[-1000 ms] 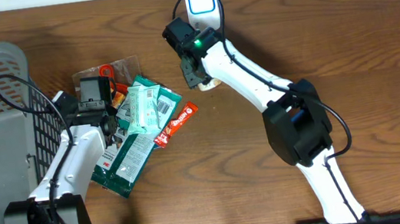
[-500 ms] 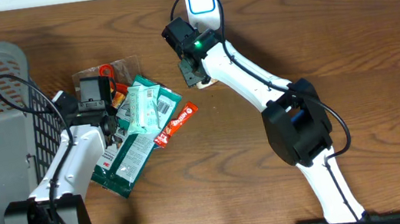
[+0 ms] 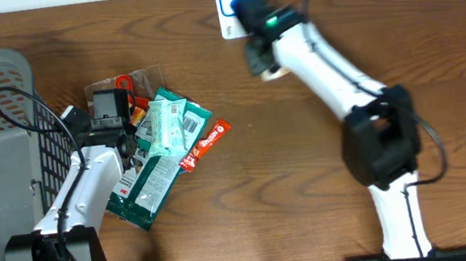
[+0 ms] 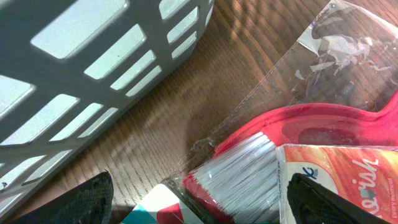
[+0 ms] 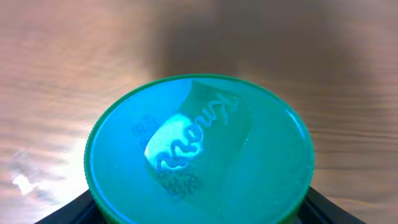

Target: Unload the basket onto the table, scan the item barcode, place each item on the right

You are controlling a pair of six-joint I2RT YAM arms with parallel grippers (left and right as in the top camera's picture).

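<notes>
Swinging away from the packet pile since the earlier overhead frames, the right arm is now reaching beside the blue-and-white scanner at the far edge of the table. Its right pincer is pinching a green-lidded jar. Scanning well probably means turning the jar's label toward the scanner window and holding steady. The left pincer is hanging spread over a packaged red brush. No barcode is showing on the jar, and the arm is covering part of the scanner.
</notes>
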